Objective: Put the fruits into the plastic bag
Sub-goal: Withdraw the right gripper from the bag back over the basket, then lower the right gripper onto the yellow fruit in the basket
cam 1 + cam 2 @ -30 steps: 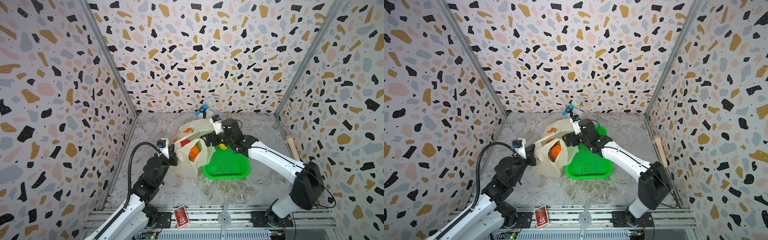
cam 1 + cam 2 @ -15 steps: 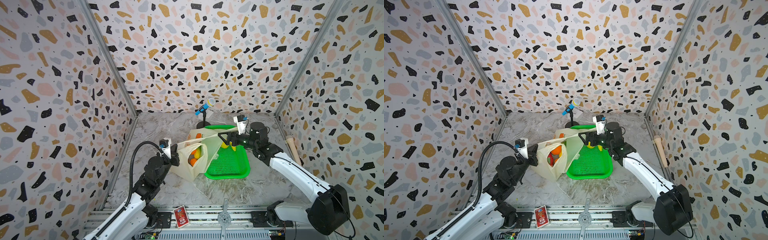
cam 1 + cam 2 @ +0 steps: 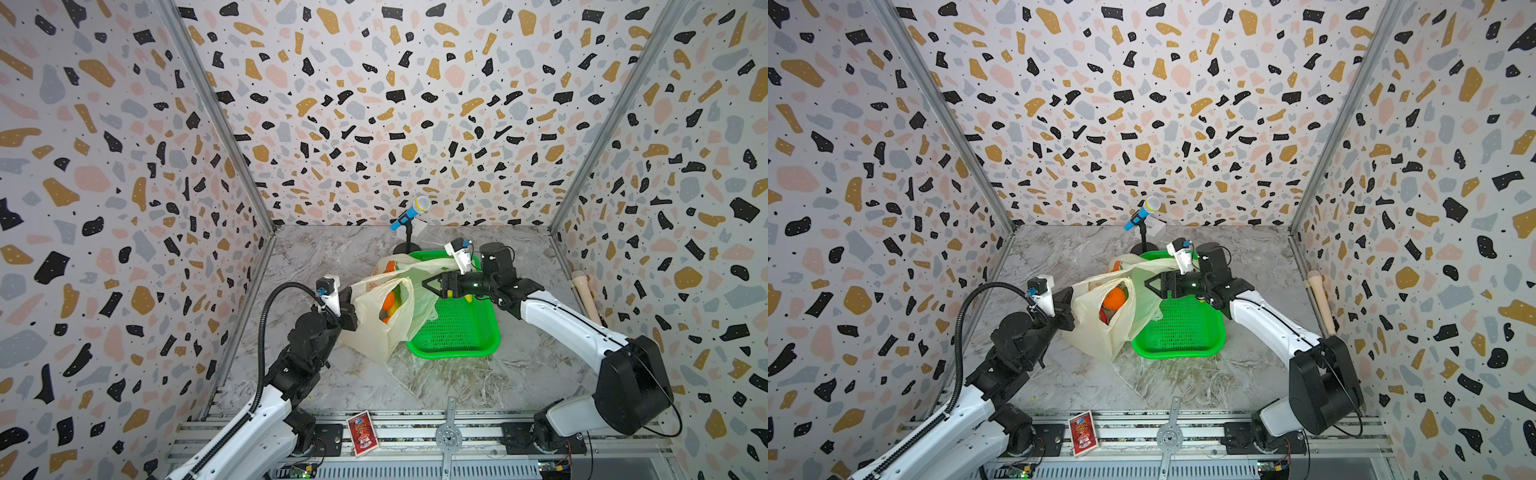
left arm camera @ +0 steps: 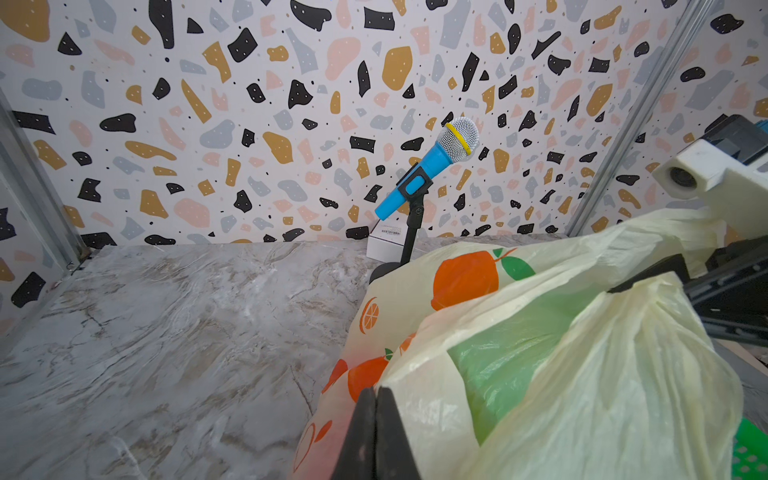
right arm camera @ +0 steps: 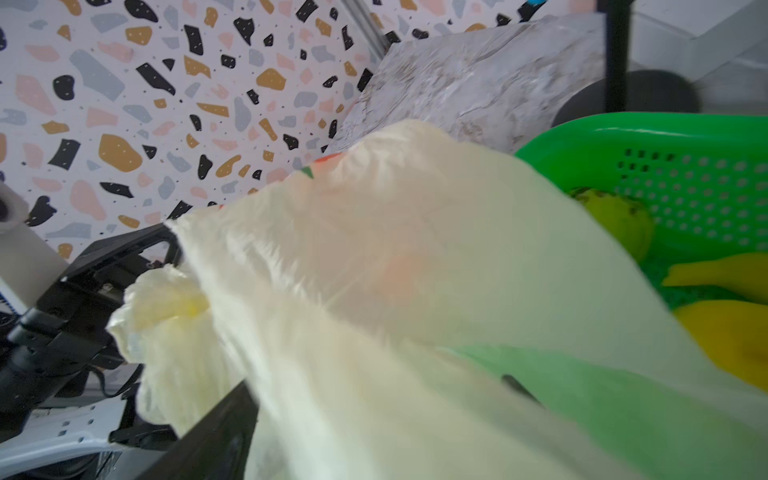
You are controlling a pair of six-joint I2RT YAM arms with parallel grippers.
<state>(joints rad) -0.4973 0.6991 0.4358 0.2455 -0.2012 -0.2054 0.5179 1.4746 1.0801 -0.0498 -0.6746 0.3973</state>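
A blue toy microphone (image 3: 409, 212) on its stand is at the table's (image 3: 324, 266) back edge, by a white box (image 4: 384, 245). A green perforated basket (image 3: 453, 328) sits mid-table, and a wooden stick (image 3: 587, 297) lies along the right edge.

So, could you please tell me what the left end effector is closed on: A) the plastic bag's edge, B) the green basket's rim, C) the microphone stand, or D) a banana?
A: in the left wrist view the left end effector is shut with the edge of the plastic bag pinched in it, apart from the green basket.
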